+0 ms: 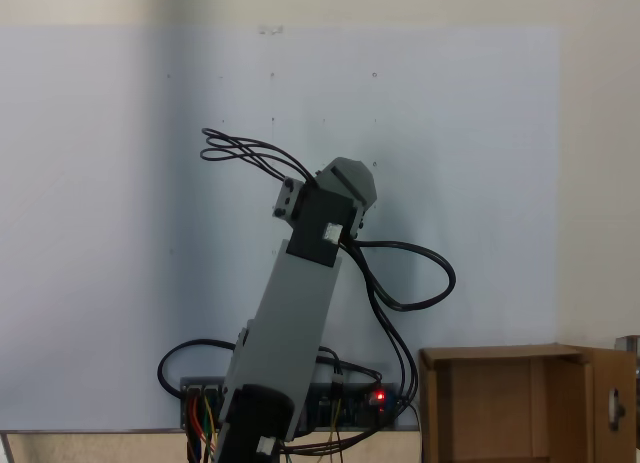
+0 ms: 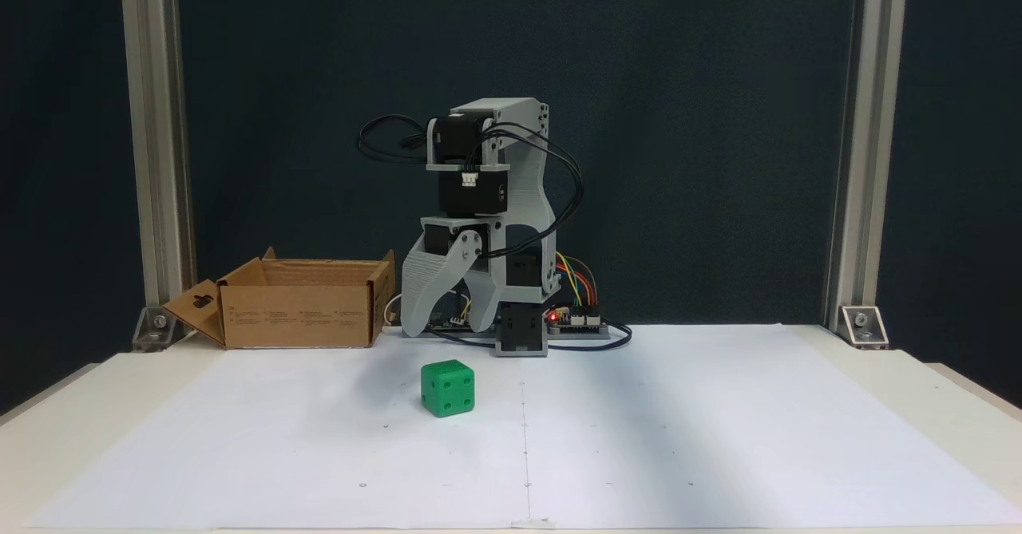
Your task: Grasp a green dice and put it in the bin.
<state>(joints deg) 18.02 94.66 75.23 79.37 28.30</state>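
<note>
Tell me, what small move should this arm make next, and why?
Probably reach straight down toward the green dice, jaws parted. The dice sits untouched on the white paper, in front of the arm. The gripper hangs directly above the dice, holding nothing. In this fixed view, the cardboard bin waits open at the left, so grasping comes first.

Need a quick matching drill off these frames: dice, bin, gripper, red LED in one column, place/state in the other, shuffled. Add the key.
1. green dice
2. bin
3. gripper
4. red LED

A. lit, on the board by the arm's base
B. open-topped, flaps up, left side in the front fixed view
C. alone on the white paper, untouched
D. open, tips pointing down, holding nothing

Pairs: 1-C, 2-B, 3-D, 4-A
</note>
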